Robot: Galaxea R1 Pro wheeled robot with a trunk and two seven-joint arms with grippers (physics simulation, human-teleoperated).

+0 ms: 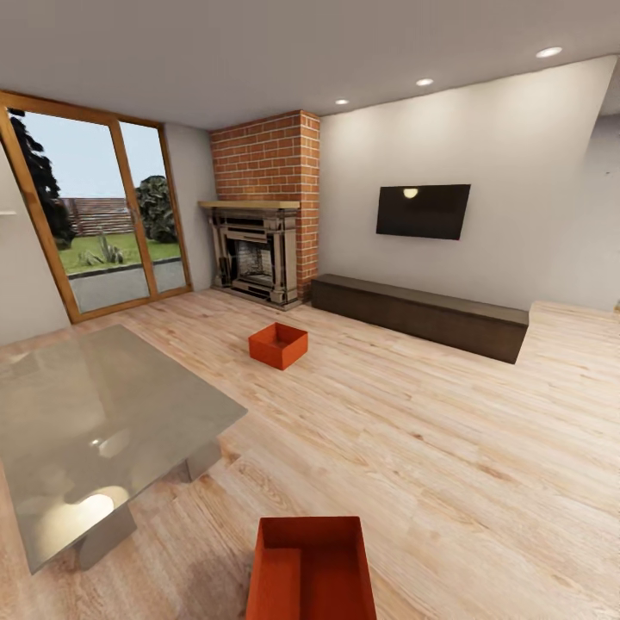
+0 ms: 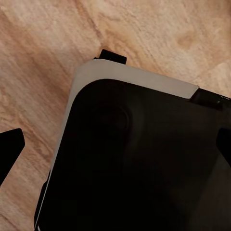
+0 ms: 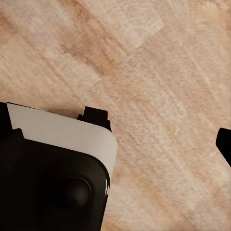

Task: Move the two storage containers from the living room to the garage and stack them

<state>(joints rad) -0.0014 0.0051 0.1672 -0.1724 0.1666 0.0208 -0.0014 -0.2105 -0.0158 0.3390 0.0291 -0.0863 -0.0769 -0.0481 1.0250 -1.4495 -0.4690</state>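
Note:
Two orange-red lidless storage containers stand on the light wood-plank floor of the living room. One container (image 1: 278, 344) sits mid-room in front of the brick fireplace (image 1: 263, 211). The other container (image 1: 312, 568) lies close in, at the bottom of the head view. In the left wrist view my left gripper (image 2: 115, 147) hangs open over the robot's own black-and-white base (image 2: 130, 159), with a dark fingertip (image 2: 10, 148) at each side edge. The right gripper (image 3: 118, 144) also looks open above the planks, with one fingertip (image 3: 224, 143) showing and nothing between the fingers.
A large glass table (image 1: 95, 422) fills the near left. Wood-framed glass doors (image 1: 95, 215) stand at the far left. A low dark bench (image 1: 422, 314) runs under a wall television (image 1: 423, 211). Open plank floor (image 1: 448, 430) stretches to the right.

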